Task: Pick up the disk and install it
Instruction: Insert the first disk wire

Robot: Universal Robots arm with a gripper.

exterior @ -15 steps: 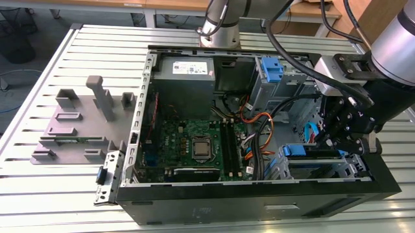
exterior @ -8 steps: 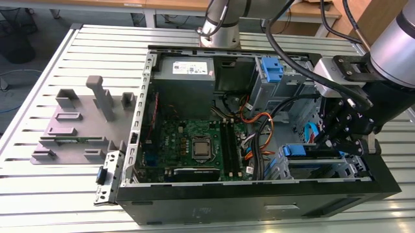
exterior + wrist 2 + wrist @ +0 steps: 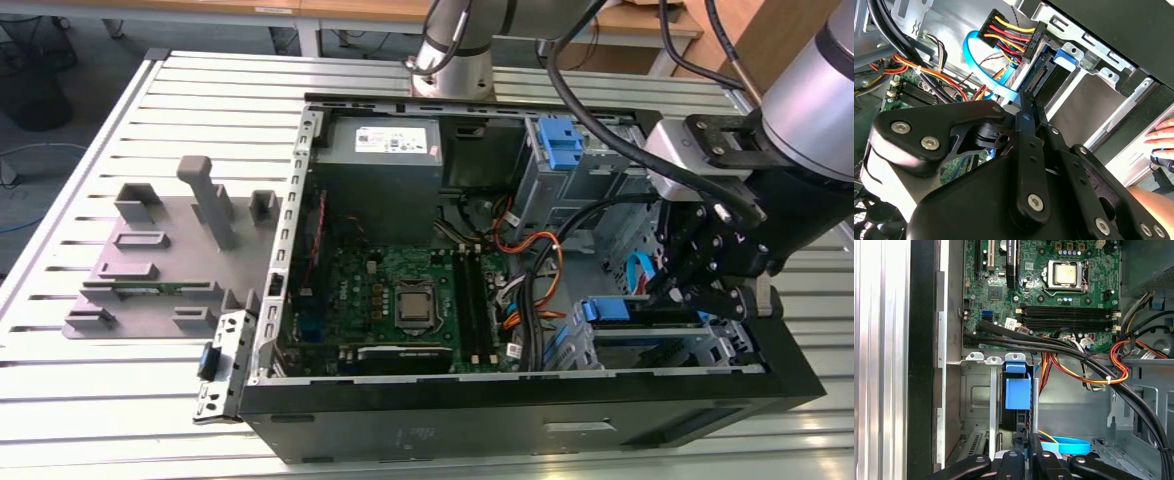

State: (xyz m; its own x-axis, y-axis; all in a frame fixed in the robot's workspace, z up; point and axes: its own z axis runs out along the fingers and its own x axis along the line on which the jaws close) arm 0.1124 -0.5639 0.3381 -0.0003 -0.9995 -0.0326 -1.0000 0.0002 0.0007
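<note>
The disk (image 3: 609, 310) sits in the drive cage at the near corner of the open computer case on the exterior view's right, its blue carrier frame facing the motherboard. In the first wrist view the disk (image 3: 1018, 390) stands edge-on in the cage slot. My gripper (image 3: 687, 295) hangs over the cage, just behind the disk. Its fingers are shut, with nothing visible between them. In the second wrist view the gripper (image 3: 1024, 98) has its tips right at the connector end of the disk (image 3: 1053, 80); the first wrist view shows the gripper (image 3: 1028, 441) at that same end.
A power-supply box (image 3: 380, 145) and motherboard (image 3: 400, 290) fill the case. Orange and black cables (image 3: 534, 260) and a blue flat cable (image 3: 984, 70) run close to the cage. A blue tab (image 3: 561, 140) sits in the upper bay. A grey fixture (image 3: 174, 250) lies on the table. A hand (image 3: 1161, 135) rests outside the case.
</note>
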